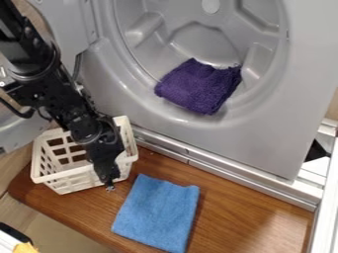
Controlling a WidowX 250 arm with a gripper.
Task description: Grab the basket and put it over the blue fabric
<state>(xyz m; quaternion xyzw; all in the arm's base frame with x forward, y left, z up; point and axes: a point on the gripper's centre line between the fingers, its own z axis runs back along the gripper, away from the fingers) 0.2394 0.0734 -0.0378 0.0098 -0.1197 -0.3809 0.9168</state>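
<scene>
Right at the claw (109, 185), the white basket (69, 182), the claw's state, apart or together, indiscernible.

Is a counter (247, 217) of reddish-brown wood, with the grain well visible and with a rounded corner at the left. Carries on its left part a white plastic basket (66, 174), with many holes in the walls and with the opening turned upward. Carries also a blue fabric (157, 212), near to the basket but apart from it, more to the right and lower in the camera view, spread flat in nearly rectangular form.
</scene>
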